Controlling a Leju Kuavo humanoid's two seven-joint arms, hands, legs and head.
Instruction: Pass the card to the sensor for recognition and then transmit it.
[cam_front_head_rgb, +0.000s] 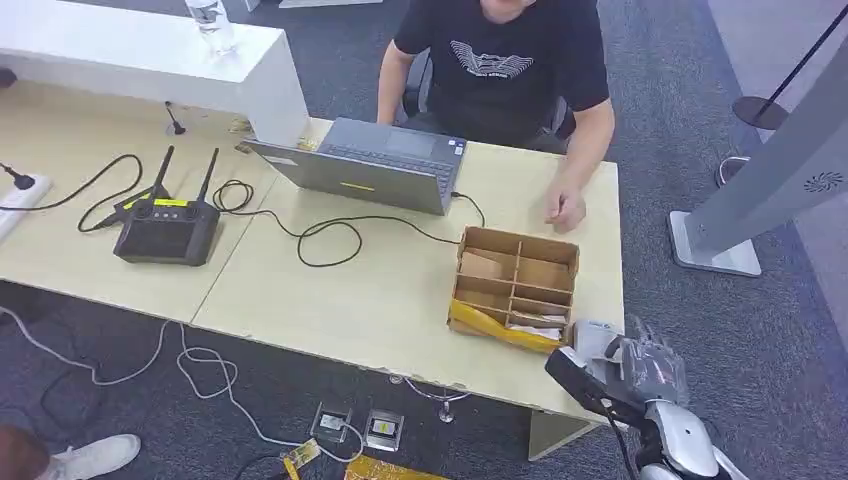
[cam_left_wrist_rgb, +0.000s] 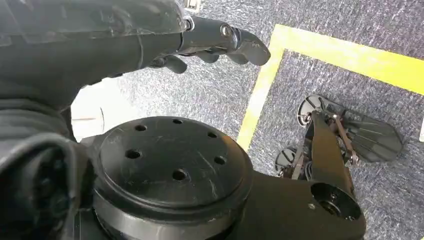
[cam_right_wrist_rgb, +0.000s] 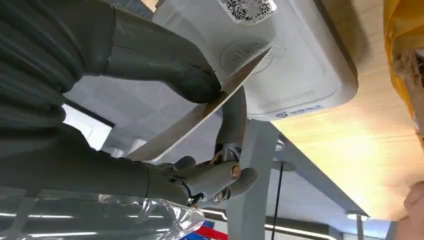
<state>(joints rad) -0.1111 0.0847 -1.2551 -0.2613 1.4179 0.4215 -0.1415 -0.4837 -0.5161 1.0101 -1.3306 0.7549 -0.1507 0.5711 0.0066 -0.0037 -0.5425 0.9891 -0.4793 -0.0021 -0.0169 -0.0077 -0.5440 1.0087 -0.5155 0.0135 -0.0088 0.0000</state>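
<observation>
While pinched edge-on between the thick grey thumb and a darker finger of the right hand (cam_right_wrist_rgb: 200, 125), thin flat card (cam_right_wrist_rgb: 200, 117) presented at the face of the pale grey rounded-rectangular sensor box (cam_right_wrist_rgb: 295, 65), leading corner at or just short of the embossed round mark; actual contact cannot be told. Sensor located at the near right corner of the light wooden table (cam_front_head_rgb: 330, 300), just beside the compartmented brown wooden box (cam_front_head_rgb: 515, 285) with crumpled yellow wrapping (cam_front_head_rgb: 500, 328) along its near side. Right hand (cam_front_head_rgb: 640, 365) seen at that same corner from above.

Left hand (cam_left_wrist_rgb: 220, 42) hanging over grey carpet with yellow floor tape (cam_left_wrist_rgb: 350, 55), fingers extended, nothing held.

Judged step: recognition pass, handover not yet begun. Recommended: card turned flatter against the sensor face, since an edge-on presentation probably reads poorly; held steady over the round mark; pinch kept firm, as only a narrow margin of the card is held and slippage is the main risk. Care advised to avoid pushing the sensor off the table edge, given its place at the very corner.

Seated person in black printed T-shirt (cam_front_head_rgb: 500, 60) at the far edge, behind a grey open laptop (cam_front_head_rgb: 375, 165), one hand (cam_front_head_rgb: 566, 210) resting near the far right corner: likely recipient. Black controller with two antennas (cam_front_head_rgb: 168, 228) toward the left, well apart.
</observation>
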